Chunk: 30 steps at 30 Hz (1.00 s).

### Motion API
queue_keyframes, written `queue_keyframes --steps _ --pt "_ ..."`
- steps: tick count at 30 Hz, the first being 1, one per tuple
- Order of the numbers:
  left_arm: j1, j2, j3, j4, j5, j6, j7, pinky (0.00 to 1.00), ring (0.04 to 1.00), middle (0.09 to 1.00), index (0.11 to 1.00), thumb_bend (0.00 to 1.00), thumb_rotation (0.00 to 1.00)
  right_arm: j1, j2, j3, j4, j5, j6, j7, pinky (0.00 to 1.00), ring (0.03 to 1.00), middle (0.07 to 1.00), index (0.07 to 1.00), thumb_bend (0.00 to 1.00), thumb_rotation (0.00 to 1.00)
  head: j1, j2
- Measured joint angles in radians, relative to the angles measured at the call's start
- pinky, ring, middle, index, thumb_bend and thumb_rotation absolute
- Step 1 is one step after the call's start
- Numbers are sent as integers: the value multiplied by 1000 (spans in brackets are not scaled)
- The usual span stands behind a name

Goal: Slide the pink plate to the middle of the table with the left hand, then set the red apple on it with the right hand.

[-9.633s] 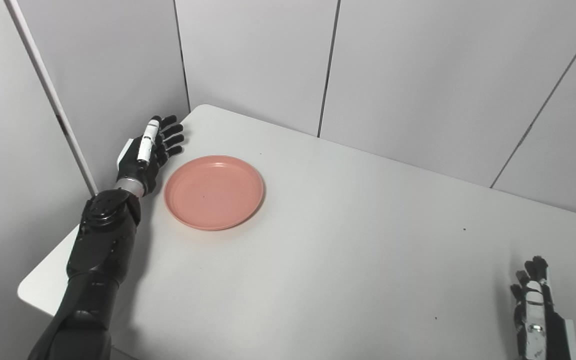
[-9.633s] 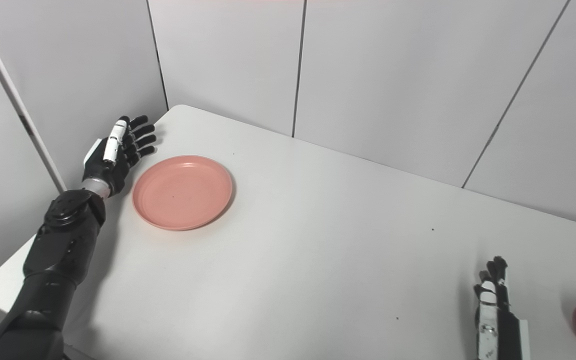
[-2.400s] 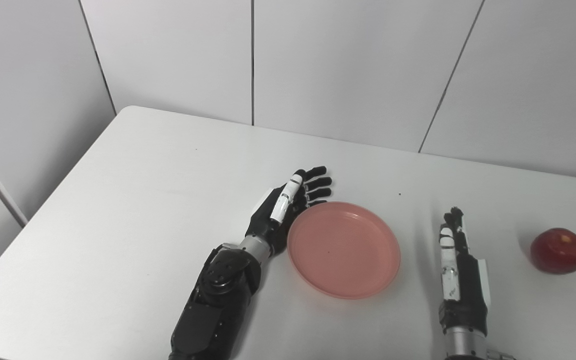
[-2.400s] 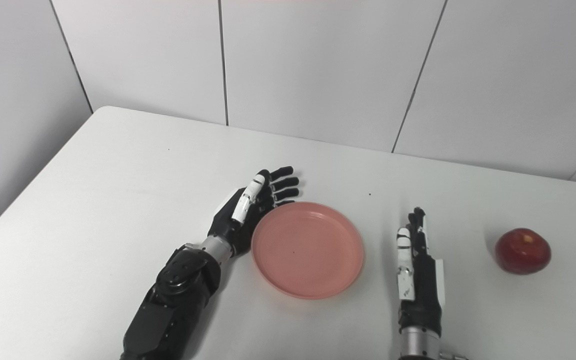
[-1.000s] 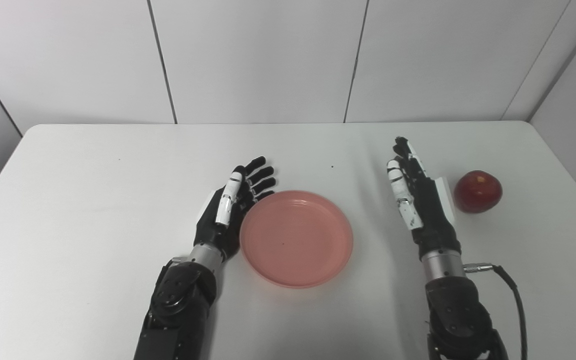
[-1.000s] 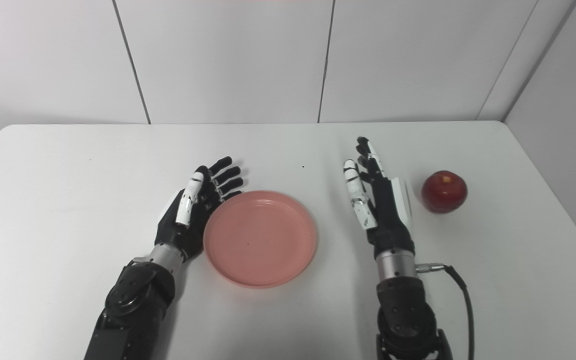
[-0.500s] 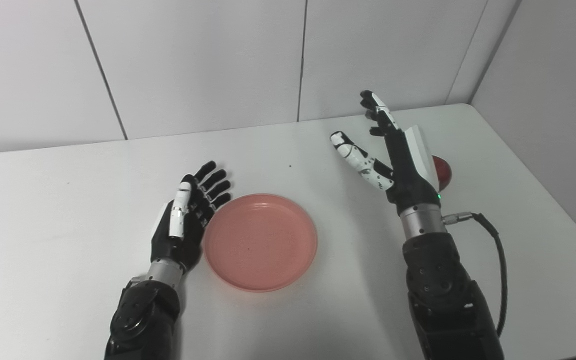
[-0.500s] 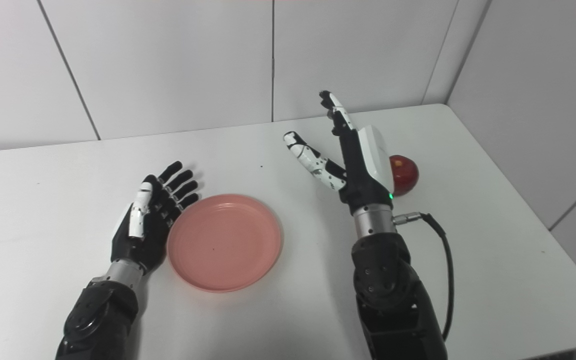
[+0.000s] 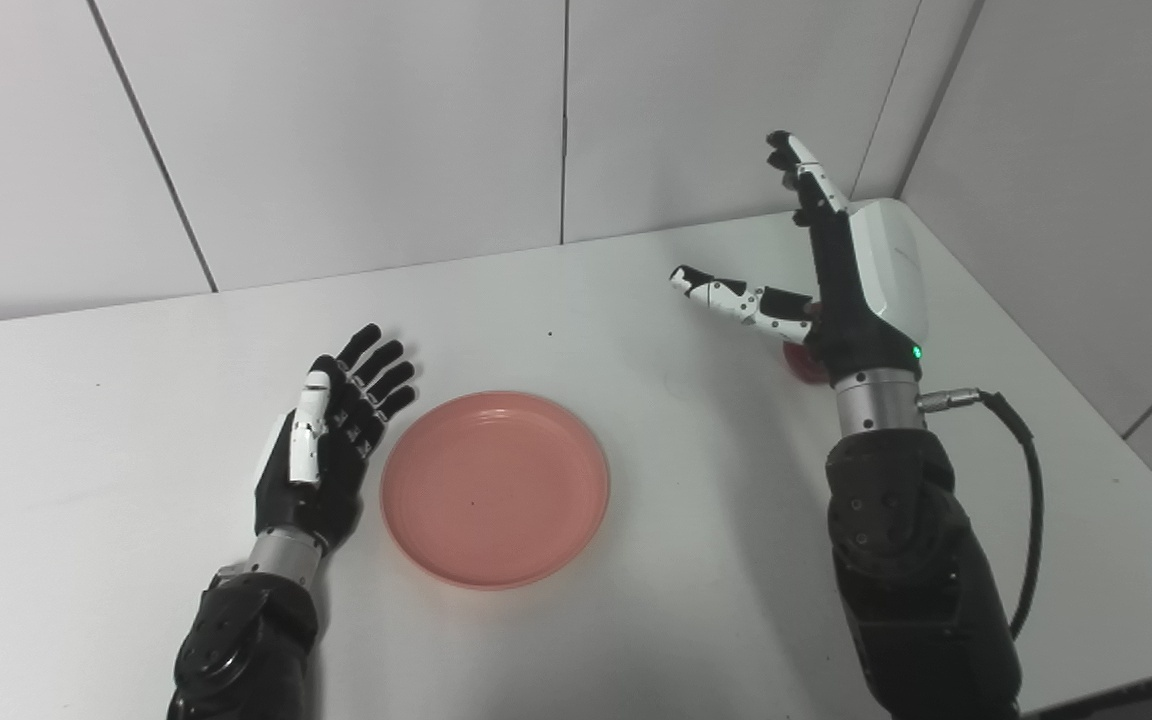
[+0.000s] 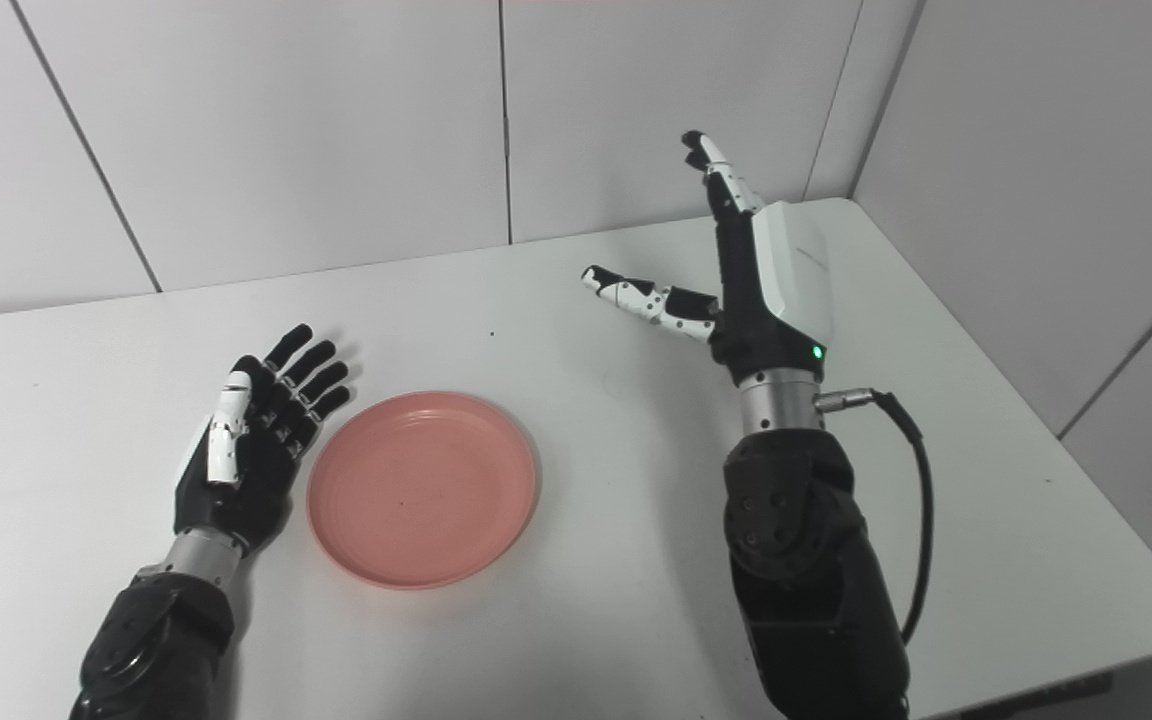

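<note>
The pink plate (image 9: pixel 494 486) lies empty on the white table (image 9: pixel 136 330), a little left of its middle. My left hand (image 9: pixel 328 440) rests open just left of the plate, a narrow gap from its rim, fingers spread. My right hand (image 9: pixel 826 275) is raised above the table's right side, open, with the thumb spread to the left. Only a small sliver of the red apple (image 9: pixel 802 365) shows below that hand in the left eye view. In the right eye view the hand (image 10: pixel 751 270) hides the apple fully.
Grey wall panels (image 9: pixel 356 120) close the table at the back and on the right. The table's right edge (image 10: pixel 1056 440) runs close to the right arm. A black cable (image 9: pixel 1021 520) loops from the right wrist.
My right hand has risen and moved right over the apple, now covering nearly all of it. The left hand has drawn slightly away from the plate's rim. The camera has turned right.
</note>
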Motion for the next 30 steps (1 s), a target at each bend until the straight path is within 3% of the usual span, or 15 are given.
queue_keyframes --steps 3,9,12,20,30 --pt "-8 6 0 14 0 -6 -11 866 867 872 862 318 1000 9 -21 -32 3 -7 -4 -20 707 811 862 900 979 446 -6 -6" --pt "-8 11 2 21 0 -22 -17 869 863 868 856 318 1000 44 -40 -88 65 6 -27 -79 725 832 878 910 1000 470 -17 -8" --pt "-8 12 3 22 0 -22 -20 868 864 867 854 320 1000 55 -40 -94 86 8 -27 -103 669 795 883 917 1000 493 -21 -6" --pt "-7 13 5 22 0 -23 -20 861 858 861 850 320 1000 61 -67 -116 168 14 -33 -150 749 851 898 932 1000 556 -21 -3" --pt "-7 15 4 21 0 -23 -20 868 865 865 852 323 1000 64 -84 -116 264 33 -33 -155 705 818 873 922 1000 580 -21 6"
